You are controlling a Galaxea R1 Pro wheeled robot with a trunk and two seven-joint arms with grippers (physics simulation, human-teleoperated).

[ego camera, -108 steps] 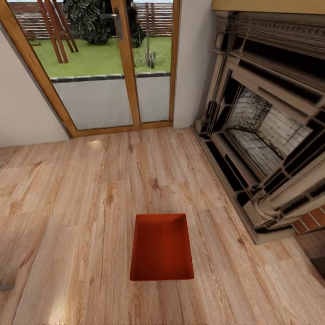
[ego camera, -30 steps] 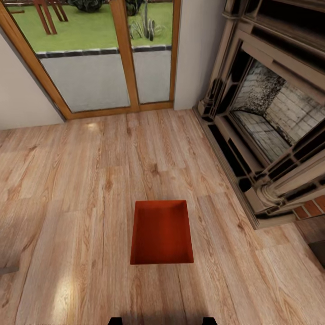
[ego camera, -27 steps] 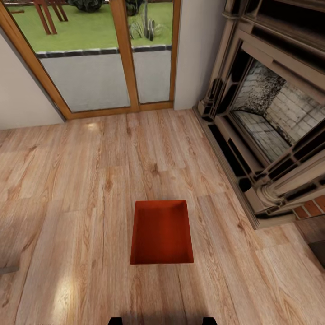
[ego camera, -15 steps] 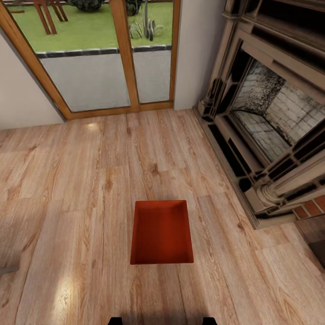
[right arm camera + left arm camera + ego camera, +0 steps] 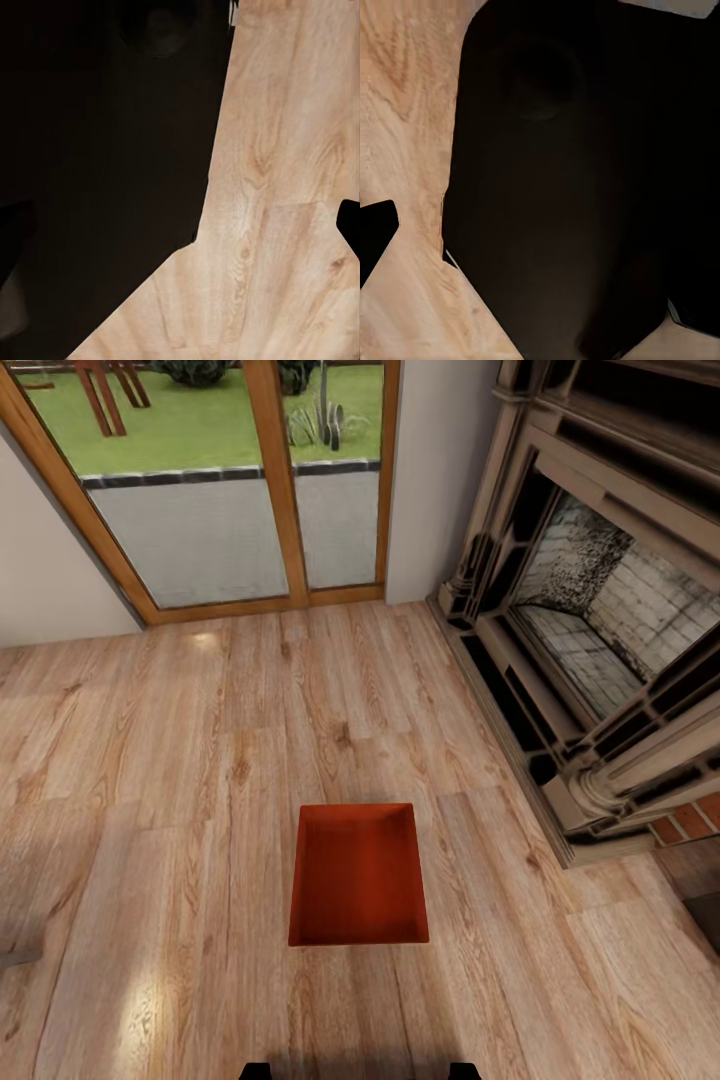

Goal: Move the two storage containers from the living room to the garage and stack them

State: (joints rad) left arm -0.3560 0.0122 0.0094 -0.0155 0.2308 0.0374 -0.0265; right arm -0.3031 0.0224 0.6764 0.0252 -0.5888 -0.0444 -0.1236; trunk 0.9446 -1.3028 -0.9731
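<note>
One orange-red storage container [image 5: 359, 875] rests open side up on the living room's light wood-plank floor [image 5: 180, 780], just ahead of me and centred in the head view. It holds nothing. The second container is out of view. In the left wrist view my left gripper [image 5: 536, 247] hangs over the wood floor beside my own dark base [image 5: 562, 187], one black fingertip [image 5: 375, 236] at the picture's edge. The right wrist view has my right gripper [image 5: 180, 232] over the same planks, a black fingertip [image 5: 349, 221] at the far edge. Both pairs of fingers stand wide apart and hold nothing.
A large stone-and-brick fireplace [image 5: 600, 630] fills the right side, its hearth edge close to the container. Wood-framed glass doors [image 5: 230, 490] to a garden close the far wall. Two black bits of my body [image 5: 255, 1071] peek in at the bottom edge.
Since 3.6 s ago the head camera has moved closer and tilted down, so the whole scene has shifted. Over the last second nothing has moved.
</note>
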